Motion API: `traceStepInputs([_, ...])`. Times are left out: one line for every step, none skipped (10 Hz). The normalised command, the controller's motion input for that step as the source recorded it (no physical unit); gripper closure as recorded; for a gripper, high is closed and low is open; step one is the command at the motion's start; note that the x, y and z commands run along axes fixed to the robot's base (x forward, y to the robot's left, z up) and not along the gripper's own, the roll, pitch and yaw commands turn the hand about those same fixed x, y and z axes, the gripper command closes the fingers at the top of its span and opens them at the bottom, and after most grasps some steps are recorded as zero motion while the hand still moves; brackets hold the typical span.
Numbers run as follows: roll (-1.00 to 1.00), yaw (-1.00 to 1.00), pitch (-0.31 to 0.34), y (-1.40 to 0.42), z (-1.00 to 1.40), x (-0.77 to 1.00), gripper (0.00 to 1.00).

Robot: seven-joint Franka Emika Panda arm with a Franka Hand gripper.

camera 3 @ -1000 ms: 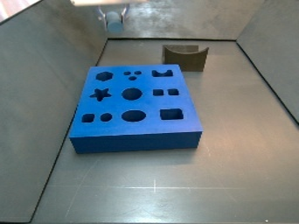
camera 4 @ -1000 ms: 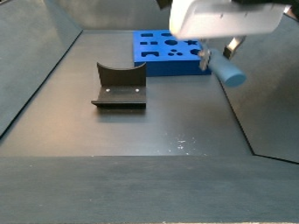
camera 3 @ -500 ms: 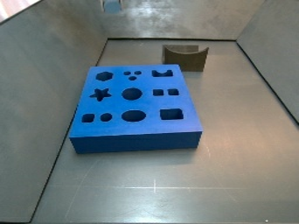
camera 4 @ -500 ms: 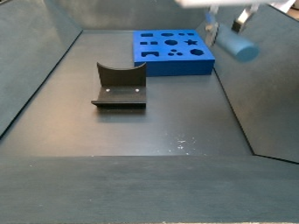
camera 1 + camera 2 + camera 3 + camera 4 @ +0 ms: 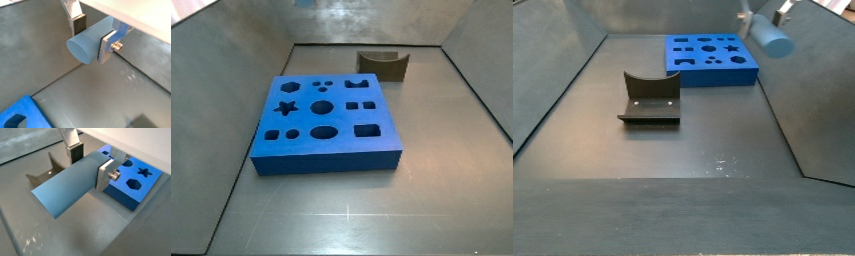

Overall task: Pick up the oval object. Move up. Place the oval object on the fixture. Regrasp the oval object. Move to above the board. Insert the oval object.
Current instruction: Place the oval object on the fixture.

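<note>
- While you look across a side view from its left edge, you first meet the fixture [image 5: 649,98], an olive-brown notched block standing on the grey floor [image 5: 673,150] with nothing in its notch.
- At about two o'clock from it you find the board [image 5: 710,60], a blue slab lying flat with its shaped holes unfilled.
- Further right, at about two o'clock from the board and well above the floor, you see the oval object [image 5: 770,38], tilted, hanging from the gripper [image 5: 767,14], which is mostly cut off by the frame's upper edge.
- In both wrist views your fingers [image 5: 108,44] are closed onto the oval object [image 5: 90,42], one silver plate on each side, its rounded pale blue end facing the camera only in the first.
- In a side view the board [image 5: 325,121] sits mid-floor, with the fixture [image 5: 382,64] at one o'clock from it, apart.
</note>
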Motion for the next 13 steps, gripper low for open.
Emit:
traceStepInputs([-0.18, -0.26, -0.070, -0.11, -0.09, 1.00, 1.00])
traceStepInputs([-0.16, -0.19, -0.064, -0.11, -0.10, 1.00, 1.00])
traceStepInputs([-0.15, -0.12, -0.057, -0.09, -0.09, 1.00, 1.00])
traceStepInputs([-0.15, -0.09, -0.053, -0.09, -0.09, 1.00, 1.00])
traceStepInputs([-0.15, -0.06, -0.049, -0.08, -0.09, 1.00, 1.00])
traceStepInputs([-0.15, -0.05, -0.041, -0.07, -0.09, 1.00, 1.00])
traceStepInputs([-0.14, -0.03, -0.031, -0.06, -0.09, 1.00, 1.00])
traceStepInputs([-0.14, -0.02, -0.021, -0.06, -0.08, 1.00, 1.00])
traceStepInputs([-0.13, -0.01, -0.009, -0.05, -0.08, 1.00, 1.00])
traceStepInputs([-0.12, -0.01, -0.002, -0.04, -0.08, 1.00, 1.00])
traceStepInputs([-0.12, 0.00, 0.012, -0.04, -0.07, 1.00, 1.00])
traceStepInputs([-1.00, 0.07, 0.124, 0.35, 0.18, 1.00, 1.00])
traceStepInputs([-1.00, 0.06, 0.134, 0.38, 0.20, 1.00, 1.00])
